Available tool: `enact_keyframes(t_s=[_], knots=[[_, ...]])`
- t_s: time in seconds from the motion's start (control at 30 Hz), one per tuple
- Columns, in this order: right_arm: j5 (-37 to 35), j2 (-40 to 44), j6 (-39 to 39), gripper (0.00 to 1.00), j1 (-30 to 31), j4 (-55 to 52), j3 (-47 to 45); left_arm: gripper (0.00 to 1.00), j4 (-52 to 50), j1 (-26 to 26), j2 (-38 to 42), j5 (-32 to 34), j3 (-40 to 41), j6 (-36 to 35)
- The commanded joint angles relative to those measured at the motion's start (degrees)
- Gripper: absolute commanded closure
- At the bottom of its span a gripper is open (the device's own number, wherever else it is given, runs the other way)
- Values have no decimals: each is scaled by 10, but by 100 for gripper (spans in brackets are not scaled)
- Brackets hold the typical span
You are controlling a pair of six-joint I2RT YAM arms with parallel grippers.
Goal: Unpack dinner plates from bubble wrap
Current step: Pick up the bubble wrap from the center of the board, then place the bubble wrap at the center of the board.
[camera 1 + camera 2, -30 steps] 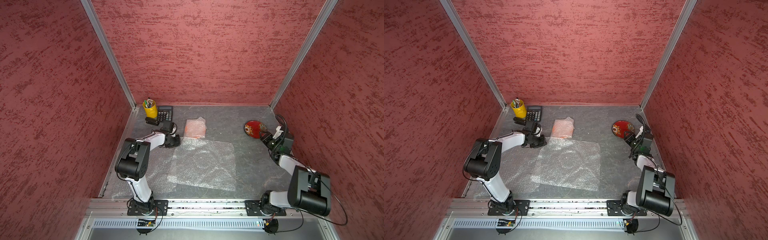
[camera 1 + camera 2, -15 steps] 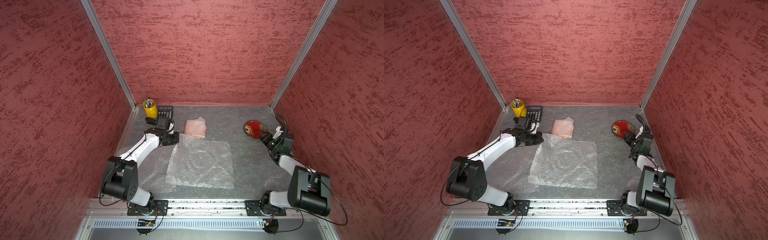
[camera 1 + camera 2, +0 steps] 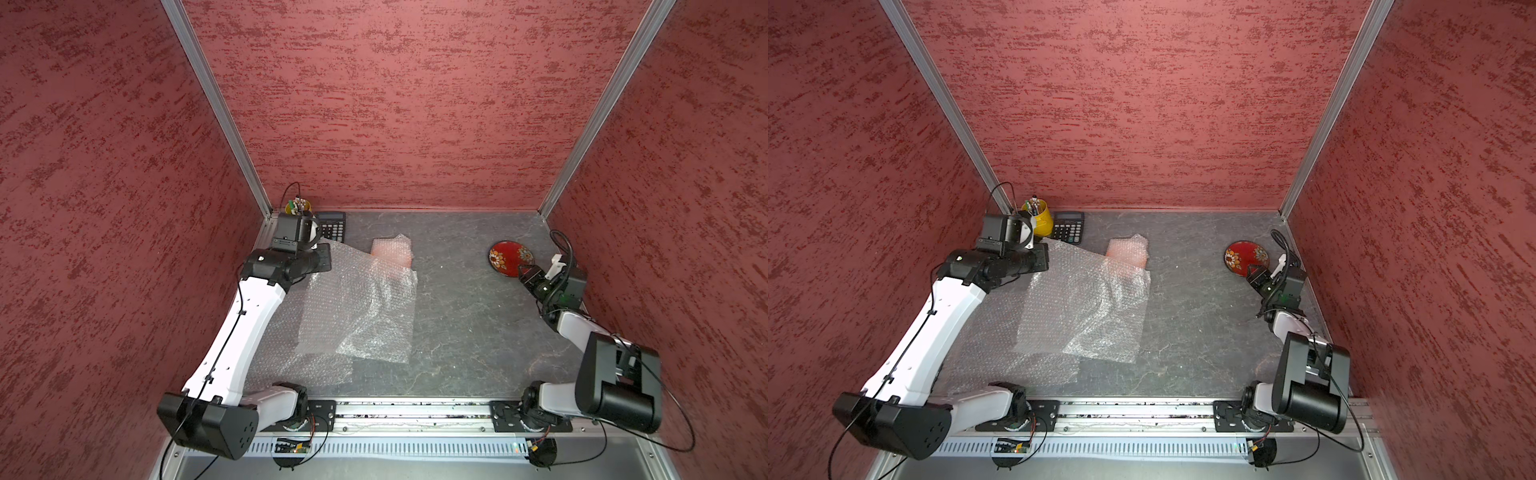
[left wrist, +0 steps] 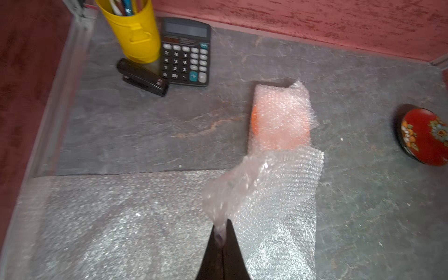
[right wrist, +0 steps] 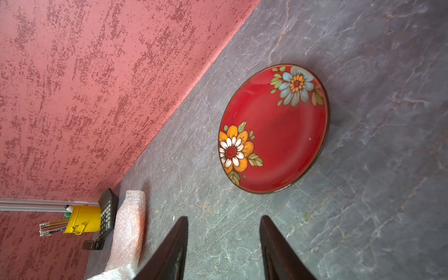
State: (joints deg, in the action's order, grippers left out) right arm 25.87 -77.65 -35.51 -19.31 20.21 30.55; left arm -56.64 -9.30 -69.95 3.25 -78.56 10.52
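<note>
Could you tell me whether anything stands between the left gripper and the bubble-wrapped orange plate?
Yes: the loose clear bubble wrap sheet pinched by the left gripper hangs between them, its far edge overlapping the near end of the bubble-wrapped orange plate. Nothing else visible lies in between.

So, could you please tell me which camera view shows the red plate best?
The right wrist view: the red plate lies whole and close, flowers sharp. In both top views the plate is small; the left wrist view crops it at the edge.
</note>
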Motion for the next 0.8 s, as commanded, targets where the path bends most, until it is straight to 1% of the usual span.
enact_keyframes(t_s=[0.0,0.23,0.33,0.43,0.57,0.77], knots=[[-1,14,2,50,2,4,-4,100,-54,30,4,57,-28,-29],[-2,12,4,50,3,3,-2,100,-96,96,7,84,-75,-58],[-1,11,4,49,3,3,-2,100,-100,124,13,102,-78,-70],[2,10,3,50,4,6,-2,100,-86,153,17,104,-64,-79],[3,5,5,50,9,5,1,100,-57,177,12,121,-35,-93],[5,-2,20,49,30,-4,19,100,-13,205,0,177,18,-104]])
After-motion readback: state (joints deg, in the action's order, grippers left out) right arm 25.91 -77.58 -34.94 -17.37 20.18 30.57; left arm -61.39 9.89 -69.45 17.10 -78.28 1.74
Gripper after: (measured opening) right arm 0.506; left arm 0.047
